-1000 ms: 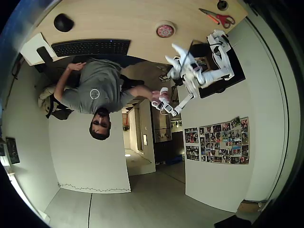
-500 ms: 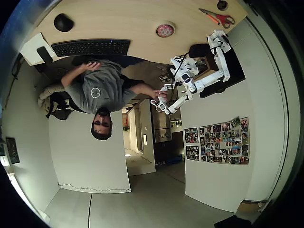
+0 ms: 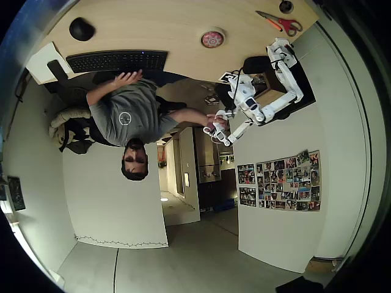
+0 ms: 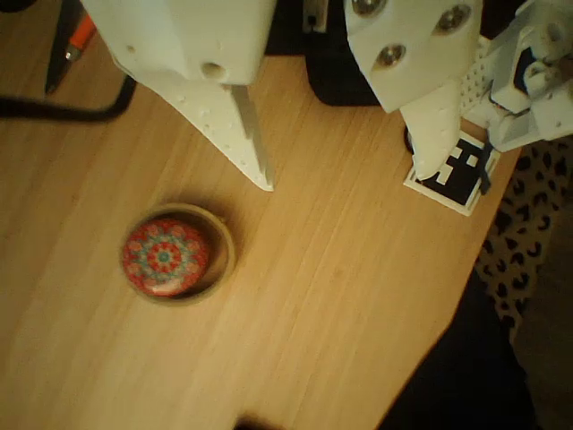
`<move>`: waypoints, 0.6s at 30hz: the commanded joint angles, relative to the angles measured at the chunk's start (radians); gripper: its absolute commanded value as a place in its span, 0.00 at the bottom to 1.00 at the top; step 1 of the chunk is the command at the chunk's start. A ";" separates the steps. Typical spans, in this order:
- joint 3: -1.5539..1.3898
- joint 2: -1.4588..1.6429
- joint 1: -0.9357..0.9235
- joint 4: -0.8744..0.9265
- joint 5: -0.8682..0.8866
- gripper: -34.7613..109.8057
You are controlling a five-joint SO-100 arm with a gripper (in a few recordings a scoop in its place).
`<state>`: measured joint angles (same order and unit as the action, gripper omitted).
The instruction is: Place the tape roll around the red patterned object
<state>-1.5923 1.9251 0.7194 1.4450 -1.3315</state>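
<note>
The pale wooden table top (image 4: pixel 340 296) shows fine straight grain with a smooth, faintly satin finish. On it, the round red patterned object (image 4: pixel 166 255) looks glossy and glass-like, catching a soft highlight across its dome. The dull tan tape roll (image 4: pixel 224 255) ringing it looks matt, like paper. The white plastic gripper (image 4: pixel 345 175) has matt, slightly grainy fingers (image 4: pixel 242 125), with shiny metal screws (image 4: pixel 389 55) set in.

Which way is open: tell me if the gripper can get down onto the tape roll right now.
Probably yes. In the wrist view the gripper hangs open above bare table, with nothing between it and the tape roll, which already rings the red patterned object.
</note>
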 commanded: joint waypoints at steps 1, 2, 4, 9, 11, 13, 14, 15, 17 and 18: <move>-0.118 0.097 0.023 -0.018 -0.002 0.52; -0.149 0.101 0.023 -0.038 -0.002 0.53; -0.201 0.103 0.023 -0.081 -0.003 0.53; -0.272 0.109 0.029 -0.166 -0.003 0.52; -0.293 0.101 0.034 -0.199 -0.003 0.52; -0.310 0.087 0.038 -0.225 -0.003 0.52; -0.318 0.087 0.038 -0.230 -0.002 0.52; -0.321 0.091 0.038 -0.230 0.002 0.52; -0.318 0.092 0.046 -0.233 0.002 0.52; -0.321 0.092 0.046 -0.235 0.005 0.52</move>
<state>-1.9006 1.9880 0.7394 1.2149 -1.3315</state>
